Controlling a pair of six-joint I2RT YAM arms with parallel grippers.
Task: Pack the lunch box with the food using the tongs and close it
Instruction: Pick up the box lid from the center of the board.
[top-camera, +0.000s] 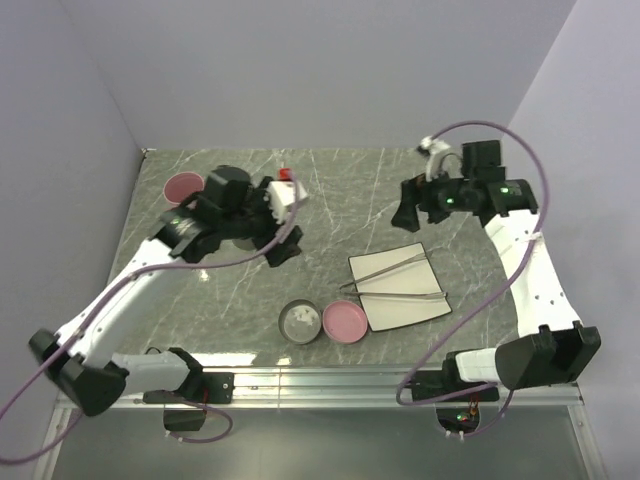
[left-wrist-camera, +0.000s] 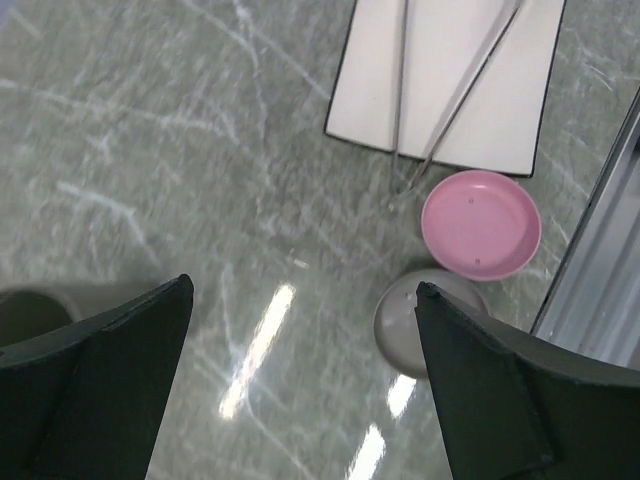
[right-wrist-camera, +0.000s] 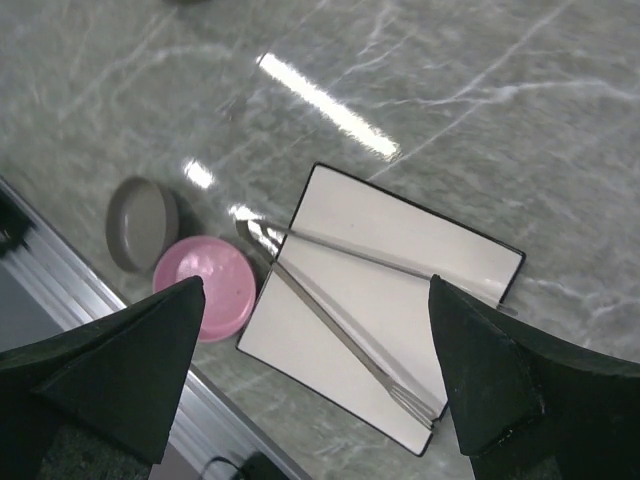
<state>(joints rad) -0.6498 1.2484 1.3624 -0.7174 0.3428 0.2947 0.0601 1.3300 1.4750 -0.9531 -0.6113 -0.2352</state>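
The tongs (right-wrist-camera: 340, 329) lie on the white plate (right-wrist-camera: 400, 235) on the worktop (top-camera: 350, 200), below my right gripper (right-wrist-camera: 312, 298), whose jaws stand spread and empty. My left gripper (left-wrist-camera: 302, 290), also spread, hovers well apart from them.

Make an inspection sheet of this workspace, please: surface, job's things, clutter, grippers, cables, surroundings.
Surface: grey marbled table, glare patches, no spill seen.
Job's things: tongs lie on the white square plate, joined end toward the pink round lid; grey round container beside it; second pink lid far left; food not identifiable, only a small red thing by the left arm.
Clutter: a grey cup at the left, partly hidden by the left gripper.
Grippers: left gripper and right gripper both open, empty, above the table.
Cables: purple cables loop off both arms, none on the plate.
Surroundings: pale walls on three sides; metal rail at the near edge.
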